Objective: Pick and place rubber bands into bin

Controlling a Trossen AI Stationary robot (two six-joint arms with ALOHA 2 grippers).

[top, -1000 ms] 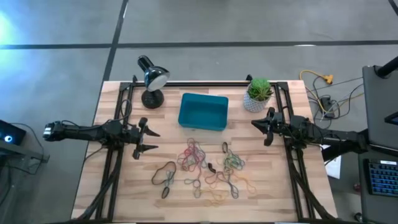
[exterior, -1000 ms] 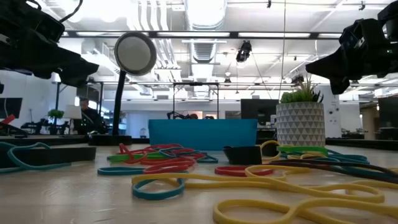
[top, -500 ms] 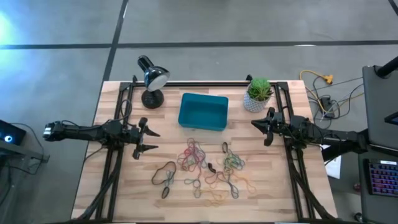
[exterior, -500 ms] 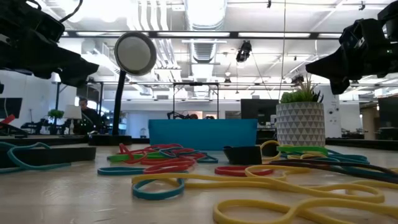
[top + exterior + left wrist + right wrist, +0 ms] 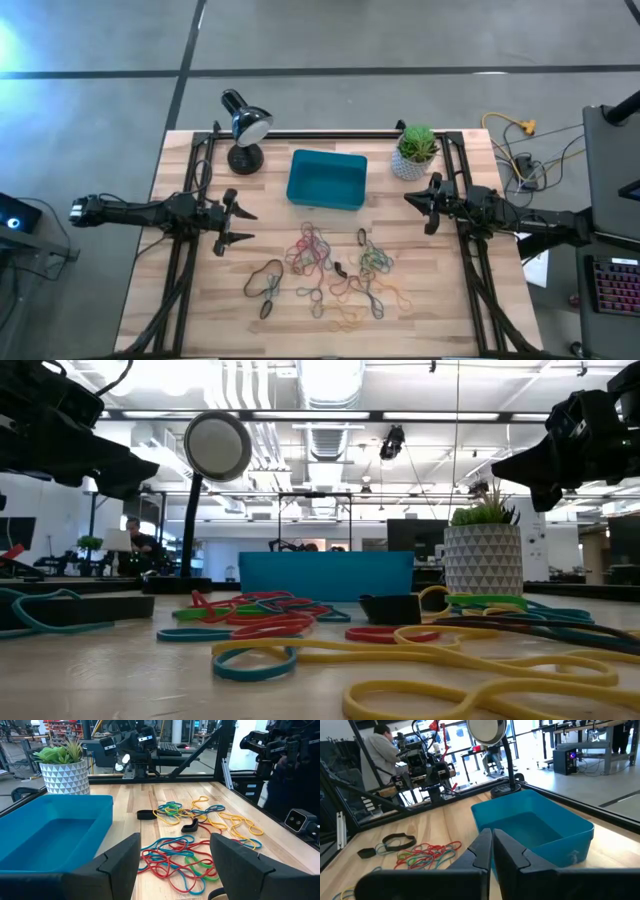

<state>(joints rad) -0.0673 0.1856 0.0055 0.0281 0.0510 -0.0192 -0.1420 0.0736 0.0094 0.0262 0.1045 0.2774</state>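
Note:
Many thin rubber bands (image 5: 330,265) in red, green, yellow, blue and black lie scattered flat on the wooden table's near middle; they also show as rubber bands (image 5: 185,840) in the left wrist view. The teal bin (image 5: 327,179) stands behind them on the table. My left gripper (image 5: 240,226) hovers open at the table's left side, above the surface, pointing toward the middle. My right gripper (image 5: 408,199) hovers shut at the right side, facing the bin (image 5: 535,832). Neither touches anything.
A black desk lamp (image 5: 243,130) stands at the far left beside the bin, a white pot with a green plant (image 5: 415,152) at the far right. Black frame rails run along both table sides. A person (image 5: 380,750) sits in the room beyond.

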